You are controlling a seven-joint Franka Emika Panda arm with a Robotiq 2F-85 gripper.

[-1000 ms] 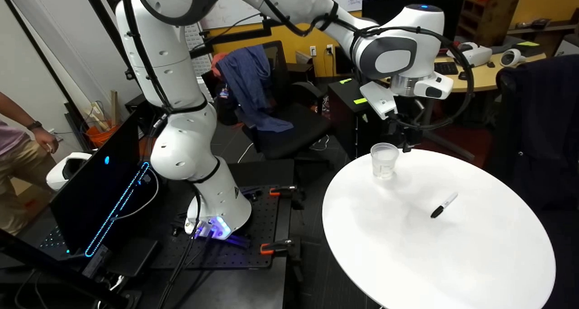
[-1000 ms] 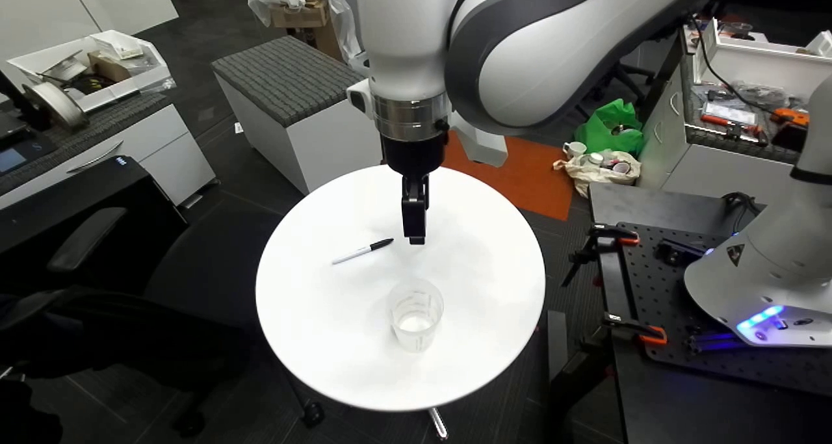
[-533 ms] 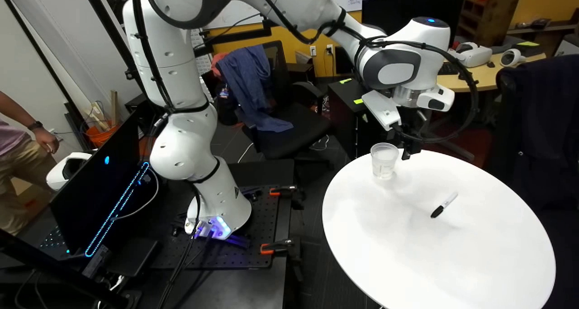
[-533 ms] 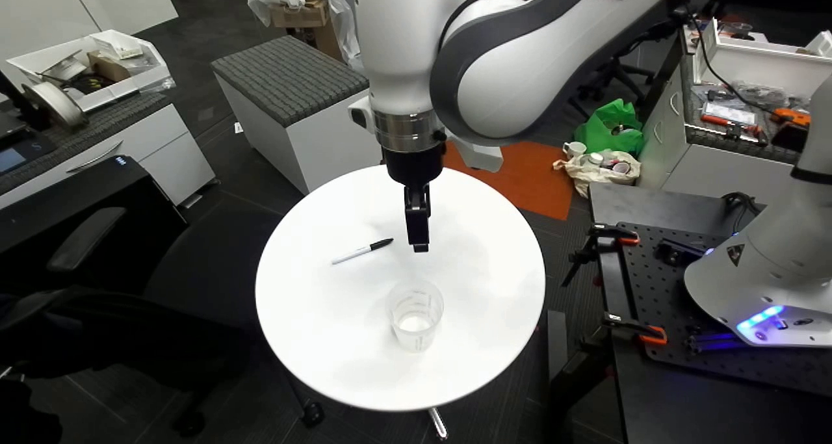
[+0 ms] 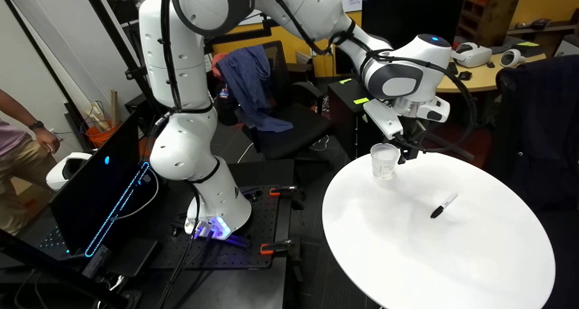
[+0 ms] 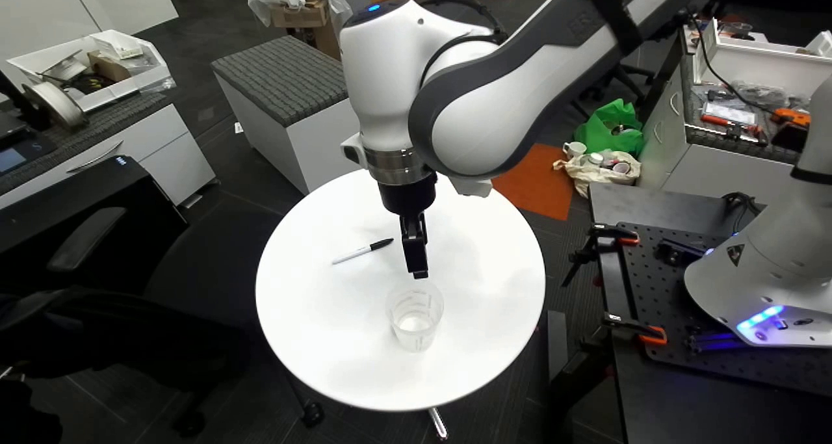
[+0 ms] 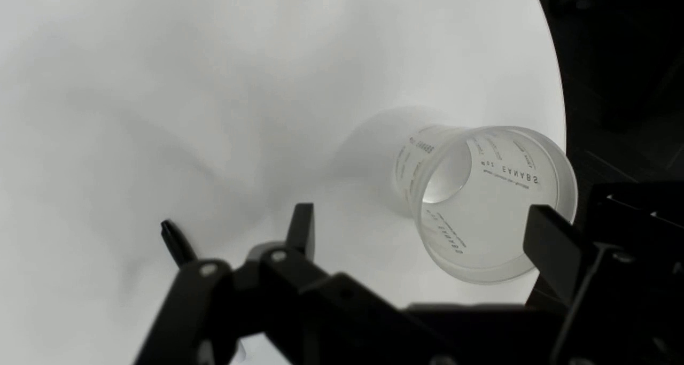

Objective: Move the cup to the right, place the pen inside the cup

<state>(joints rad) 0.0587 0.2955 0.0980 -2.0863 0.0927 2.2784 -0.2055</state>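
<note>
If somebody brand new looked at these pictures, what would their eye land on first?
Probably the big white robot arm, arching over the round white table with its jaws open. Next, likely the clear cup standing upright close to the jaws. Then the pen, lying on the table apart from the cup, its black end stark against the white.

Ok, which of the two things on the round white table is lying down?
The slim, white, black-capped marker pen; the clear, tapered plastic cup stands upright on its base.
</note>
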